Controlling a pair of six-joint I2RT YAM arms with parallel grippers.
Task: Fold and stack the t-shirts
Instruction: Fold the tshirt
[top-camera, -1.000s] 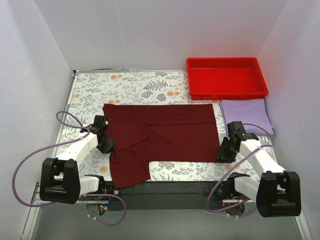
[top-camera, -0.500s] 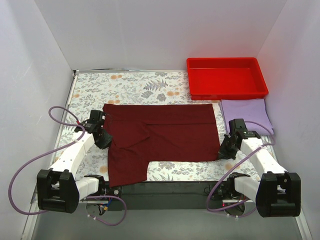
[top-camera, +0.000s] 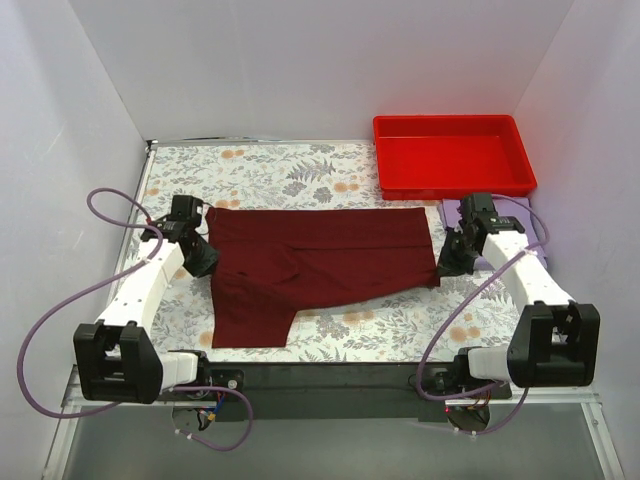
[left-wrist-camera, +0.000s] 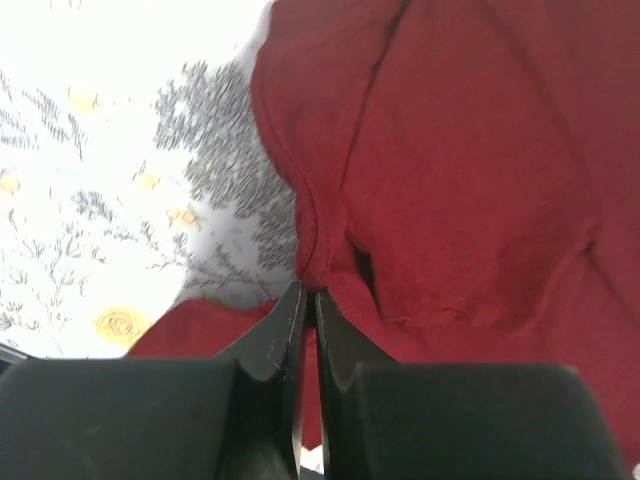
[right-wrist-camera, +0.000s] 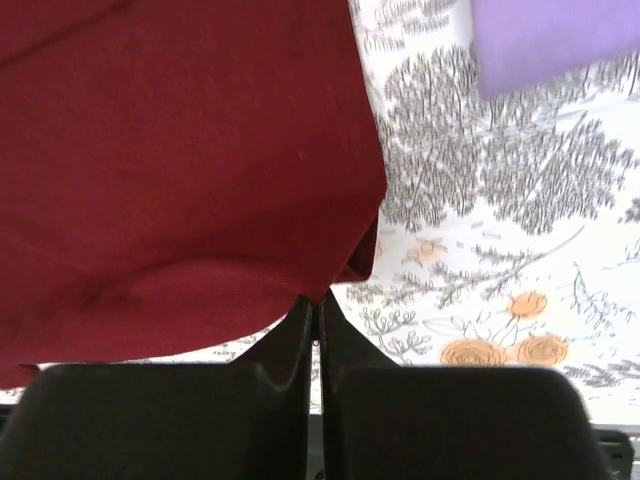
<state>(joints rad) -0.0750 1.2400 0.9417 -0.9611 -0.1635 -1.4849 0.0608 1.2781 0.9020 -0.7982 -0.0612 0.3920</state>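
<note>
Shows L gripper (left-wrist-camera: 308, 292) pinched shut on L edge of maroon t-shirt (top-camera: 320, 260), spread mid-table over floral cloth (top-camera: 260, 170), w/ one flap reaching toward near edge at L. Shows R gripper (right-wrist-camera: 316, 300) likewise closed tight on same shirt's near-R corner. Puts lavender t-shirt (right-wrist-camera: 550, 35) at R, just near side of red tray (top-camera: 455, 188), partly under R arm (top-camera: 518, 272).

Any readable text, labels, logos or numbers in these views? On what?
None can be read. The maroon t-shirt, lavender t-shirt and red tray show no print or label in any view. The table cover carries only a floral pattern.
</note>
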